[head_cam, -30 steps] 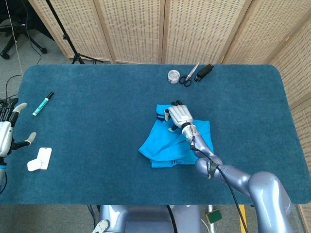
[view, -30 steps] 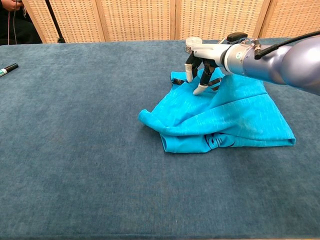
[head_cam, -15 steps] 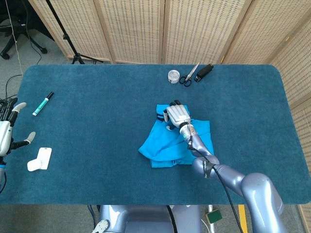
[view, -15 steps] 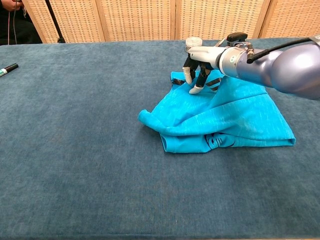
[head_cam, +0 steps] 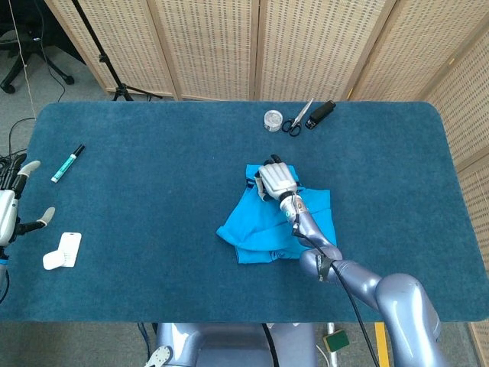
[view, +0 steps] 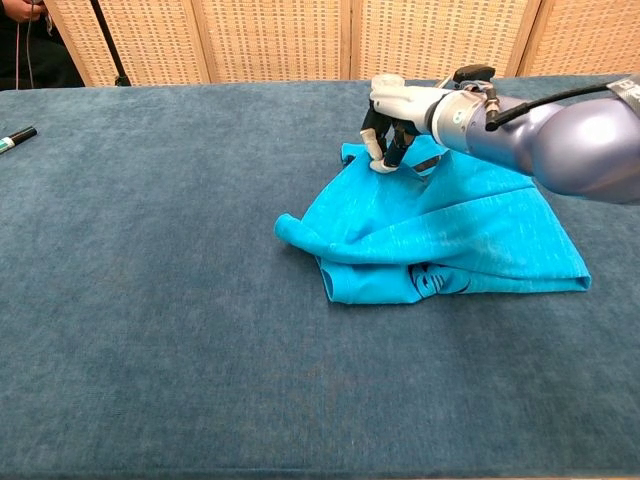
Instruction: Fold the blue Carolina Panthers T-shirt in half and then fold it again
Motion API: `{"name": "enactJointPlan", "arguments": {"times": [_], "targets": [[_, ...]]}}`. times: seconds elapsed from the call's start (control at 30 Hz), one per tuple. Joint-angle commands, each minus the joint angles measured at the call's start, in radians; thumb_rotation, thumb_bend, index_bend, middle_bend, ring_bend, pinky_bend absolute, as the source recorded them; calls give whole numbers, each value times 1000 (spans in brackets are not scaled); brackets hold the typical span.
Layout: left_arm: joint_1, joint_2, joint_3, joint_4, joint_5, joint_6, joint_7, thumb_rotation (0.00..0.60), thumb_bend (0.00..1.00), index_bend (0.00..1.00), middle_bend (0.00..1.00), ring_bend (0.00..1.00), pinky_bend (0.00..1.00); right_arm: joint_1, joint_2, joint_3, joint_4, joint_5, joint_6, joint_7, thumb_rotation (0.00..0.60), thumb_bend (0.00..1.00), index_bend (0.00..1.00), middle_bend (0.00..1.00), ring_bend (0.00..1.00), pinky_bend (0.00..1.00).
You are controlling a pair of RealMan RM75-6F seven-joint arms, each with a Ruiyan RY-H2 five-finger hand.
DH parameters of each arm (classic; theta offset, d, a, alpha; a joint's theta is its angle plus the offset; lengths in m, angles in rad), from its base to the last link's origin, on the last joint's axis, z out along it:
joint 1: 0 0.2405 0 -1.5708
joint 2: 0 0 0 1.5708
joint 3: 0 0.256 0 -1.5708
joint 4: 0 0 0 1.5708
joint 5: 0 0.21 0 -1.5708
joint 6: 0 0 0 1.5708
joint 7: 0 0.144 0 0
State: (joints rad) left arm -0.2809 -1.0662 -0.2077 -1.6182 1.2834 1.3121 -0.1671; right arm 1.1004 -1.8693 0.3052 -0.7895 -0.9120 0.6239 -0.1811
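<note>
Shirt, bright blue, near the middle of the surface, a little toward the right side. Not flat: lies in a loose, uneven heap of layers, with a rolled lip at the left and a dark logo just showing at the front edge. Looks partly folded but crooked, so not a clean half.

Right robot hand at the far corner of the shirt, fingers curled downward, fingertips touching the cloth beside the dark collar trim. Visibly pinching the cloth, not only touching it. Left robot hand far off at the left edge, fingers spread, holding nothing.

Further out: marker and white tag on the left; tape roll, scissors and black tool at the far edge, well apart from the shirt.

Risks, as a judgement only: with too shallow a pinch, could lose the corner on lifting. With only the top layer caught, could drag the heap open instead of folding it. With one robot hand working alone, likely to pull the whole shirt across the surface and leave the edges not aligned. Catching the collar alone may twist the fabric.
</note>
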Motion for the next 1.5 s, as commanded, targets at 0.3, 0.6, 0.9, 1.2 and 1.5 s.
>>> {"name": "enactJointPlan", "arguments": {"times": [0.3, 0.6, 0.9, 1.2, 1.5], "targets": [[1, 1, 1, 0, 2, 1, -1, 600, 286, 0, 0, 0, 0, -9, -1, 8, -7, -36, 9, 20, 600, 453, 704, 654, 235, 59], [2, 2, 2, -3, 4, 2, -3, 600, 285, 0, 0, 0, 0, 11, 10, 27, -24, -94, 5, 75, 600, 452, 704, 654, 235, 60], [4, 5, 1, -3, 6, 5, -11, 600, 285, 0, 0, 0, 0, 47, -16, 32, -11, -112, -2, 57, 600, 452, 704, 654, 235, 59], [5, 8, -1, -4, 7, 6, -21, 600, 286, 0, 0, 0, 0, 72, -64, 42, 43, -105, -1, 36, 600, 451, 704, 654, 235, 60], [5, 11, 1, -4, 9, 1, -29, 600, 285, 0, 0, 0, 0, 90, -89, 47, 69, -100, -25, 27, 600, 450, 704, 654, 235, 60]]}}
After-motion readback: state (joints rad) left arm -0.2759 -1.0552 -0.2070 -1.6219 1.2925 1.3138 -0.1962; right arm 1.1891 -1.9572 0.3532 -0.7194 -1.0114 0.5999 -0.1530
